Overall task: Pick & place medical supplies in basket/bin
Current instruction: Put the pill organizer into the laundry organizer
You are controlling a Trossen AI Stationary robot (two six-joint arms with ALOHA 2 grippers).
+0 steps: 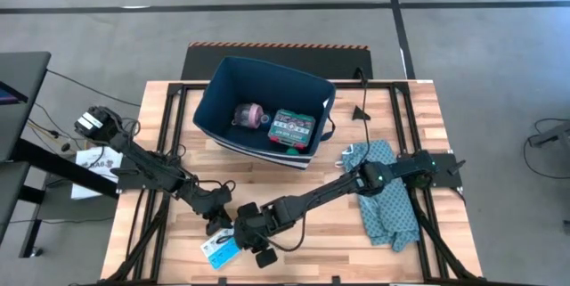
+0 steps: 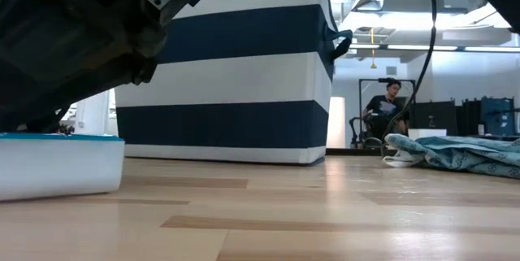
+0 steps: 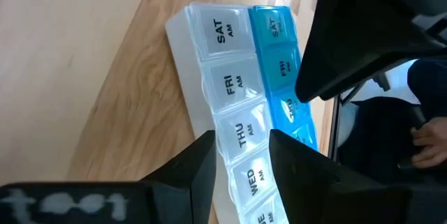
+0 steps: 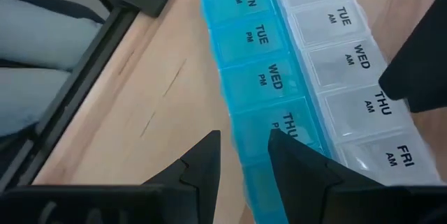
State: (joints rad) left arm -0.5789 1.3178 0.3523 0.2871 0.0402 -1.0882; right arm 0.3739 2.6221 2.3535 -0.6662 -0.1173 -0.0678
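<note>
While high view blurs, wrists show pill organizer (image 3: pixel 241 123) labels.

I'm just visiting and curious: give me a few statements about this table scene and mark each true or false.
1. The pill organizer lies inside the bin. False: it lies on the table's near edge.
2. Both end effectors, left and right, are at the organizer. True.
3. The bin is empty. False: a pink roll and a green-red box are inside.
4. A teal cloth lies on the table. True.
</note>
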